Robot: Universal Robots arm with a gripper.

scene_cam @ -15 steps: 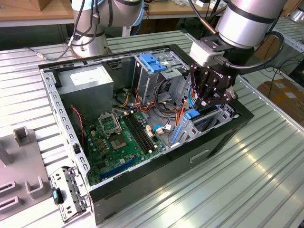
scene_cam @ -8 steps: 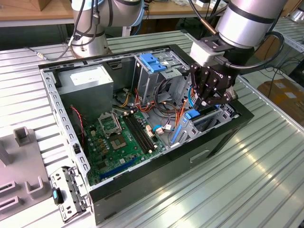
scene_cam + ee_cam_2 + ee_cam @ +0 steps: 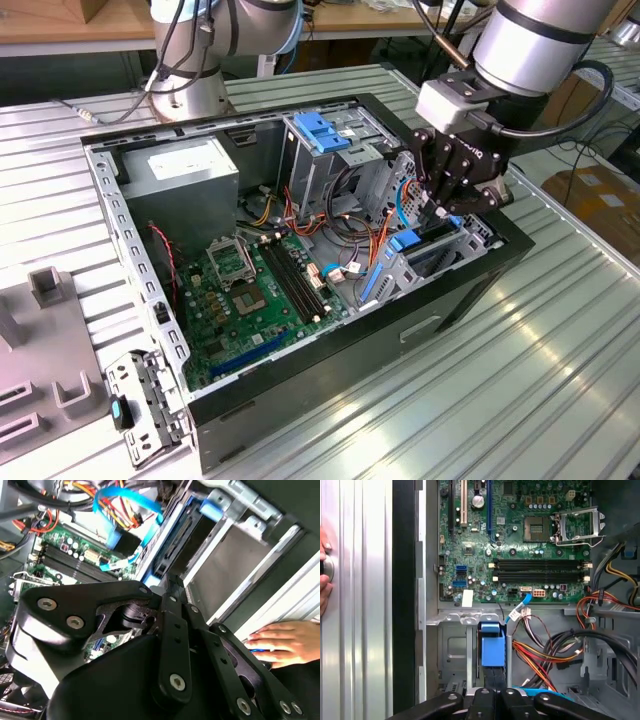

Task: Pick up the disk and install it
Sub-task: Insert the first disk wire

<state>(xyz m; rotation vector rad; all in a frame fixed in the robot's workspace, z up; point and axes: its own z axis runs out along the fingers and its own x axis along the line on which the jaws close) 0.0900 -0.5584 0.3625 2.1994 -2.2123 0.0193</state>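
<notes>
1. An open computer case [image 3: 470,300] lies on its side on a ribbed metal bench [image 3: 560,380]. Its motherboard [image 3: 250,290] faces up.
2. The arm reaches down into the case corner at the exterior view's right, and the gripper [image 3: 441,208] is low over the drive bay there.
3. The disk [image 3: 405,242] stands on edge in that bay, down among the metal walls. Its blue end faces the motherboard.
4. In the first wrist view the disk [image 3: 490,650] shows as a narrow blue block in a slot. It sits just past the board's edge, beside a bundle of orange and red cables [image 3: 540,657].
5. In the same view the gripper [image 3: 494,684] has its fingers pressed together, and the tips meet the disk's near edge.
6. The second wrist view shows the black linkages close up. Beyond them is the bay's grey wall [image 3: 225,575].
7. A person's hand [image 3: 285,640] rests on the bench just outside the case wall, and the first wrist view shows it too [image 3: 324,575].
8. Farther back in the case stands a metal cage topped by a blue latch [image 3: 320,130]. A grey power supply [image 3: 185,165] sits at the exterior view's left.
9. A second arm's base [image 3: 190,70] stands on the bench behind the case.
</notes>
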